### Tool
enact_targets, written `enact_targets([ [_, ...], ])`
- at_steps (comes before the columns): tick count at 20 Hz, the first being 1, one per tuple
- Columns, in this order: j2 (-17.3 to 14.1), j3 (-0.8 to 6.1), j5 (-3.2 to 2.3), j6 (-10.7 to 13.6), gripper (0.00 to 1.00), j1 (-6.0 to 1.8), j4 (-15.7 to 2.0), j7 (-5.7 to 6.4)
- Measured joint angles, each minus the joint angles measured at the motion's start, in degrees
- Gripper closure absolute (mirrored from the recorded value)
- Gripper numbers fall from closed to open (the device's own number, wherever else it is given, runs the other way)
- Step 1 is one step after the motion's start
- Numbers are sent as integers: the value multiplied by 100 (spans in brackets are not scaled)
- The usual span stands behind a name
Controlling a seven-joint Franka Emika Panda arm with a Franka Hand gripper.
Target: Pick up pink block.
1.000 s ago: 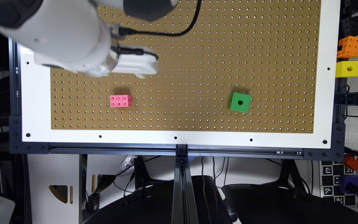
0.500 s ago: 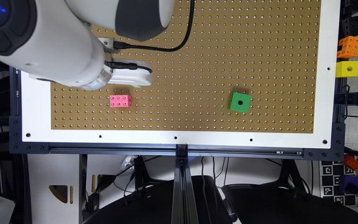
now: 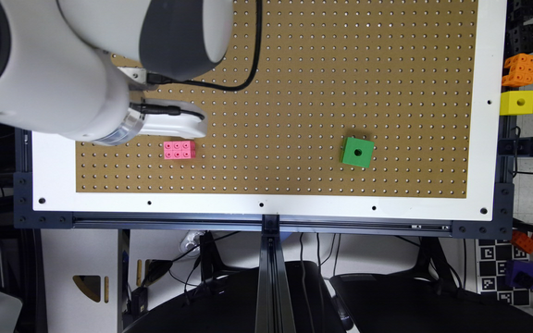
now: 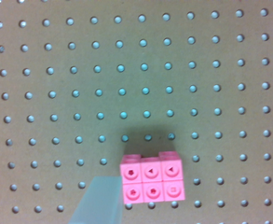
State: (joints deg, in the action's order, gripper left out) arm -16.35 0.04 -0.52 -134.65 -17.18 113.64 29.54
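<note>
Arm: the big white Panda arm (image 3: pixel 53 74) hangs over the exterior view's left part of the board, wrist bent toward the pink block, which reads as lining up for a grasp.
Pegboard: the brown pegboard (image 3: pixel 322 69) lies flat in its white frame, a plain stage with few things on it.
Gripper: the gripper (image 4: pixel 187 203) hovers above the board with its two translucent fingers (image 4: pixel 98 200) spread wide and nothing between them. One finger sits just beside the block, the other well off at the picture's far edge, so it is not yet centred, I'd say.
Green cube: the green cube (image 3: pixel 357 151) sits well apart toward the exterior view's right, out of the way.
Side blocks: an orange block (image 3: pixel 519 69) and a yellow block (image 3: pixel 517 102) rest off the board at the exterior view's right edge.
Pink block: the pink block (image 3: pixel 179 150) lies flat on the pegboard, holes up, just beside the white gripper body in the exterior view, untouched.
View gap: the wrist view gives the open fingers and the block's six holes; the exterior view gives the arm's pose and the other blocks.
</note>
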Motion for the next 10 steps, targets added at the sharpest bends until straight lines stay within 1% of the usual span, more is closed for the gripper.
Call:
enact_targets([
  [6,-46,0,0,11,0,0,-17,-11],
  [8,-140,0,0,-13,0,0,-19,-13],
  [10,-306,0,0,-128,0,0,-19,-14],
])
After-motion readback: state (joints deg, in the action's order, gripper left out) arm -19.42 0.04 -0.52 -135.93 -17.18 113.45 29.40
